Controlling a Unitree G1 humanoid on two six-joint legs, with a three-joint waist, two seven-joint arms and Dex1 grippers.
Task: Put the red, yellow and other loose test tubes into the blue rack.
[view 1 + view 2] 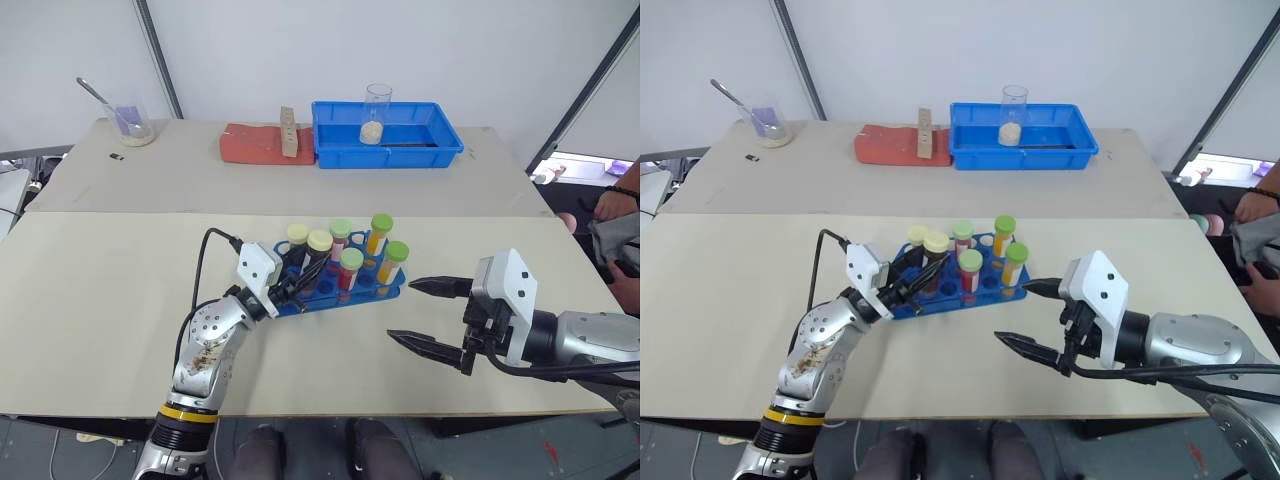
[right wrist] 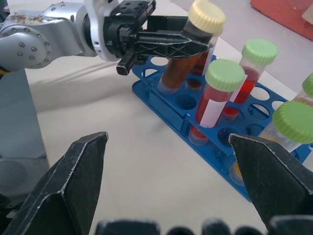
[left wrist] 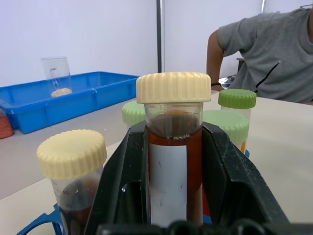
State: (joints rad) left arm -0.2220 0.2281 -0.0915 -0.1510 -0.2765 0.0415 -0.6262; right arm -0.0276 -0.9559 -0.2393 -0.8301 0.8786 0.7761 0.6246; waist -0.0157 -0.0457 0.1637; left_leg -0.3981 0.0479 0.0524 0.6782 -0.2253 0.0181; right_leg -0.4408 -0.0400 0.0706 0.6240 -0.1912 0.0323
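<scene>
The blue rack [image 1: 386, 293] stands mid-table, holding several capped tubes. My left gripper [image 1: 312, 272] is shut on a cream-capped tube of dark red-brown liquid [image 3: 173, 161]. That tube leans, with its lower end in a hole at the rack's left end [image 2: 171, 78]. A second cream-capped tube [image 1: 298, 234] stands just behind it. Green-capped tubes with red liquid [image 1: 350, 264] and yellow liquid [image 1: 379, 232] stand further right. My right gripper [image 1: 401, 310] hangs open just right of the rack, with nothing between its fingers [image 2: 73, 176].
At the back of the table are a large blue bin [image 1: 330, 150] holding a glass beaker [image 1: 376, 115], a red block [image 1: 252, 143], a wooden piece [image 1: 288, 134] and a beaker with a spoon [image 1: 133, 122]. A person [image 1: 620, 225] sits at the right edge.
</scene>
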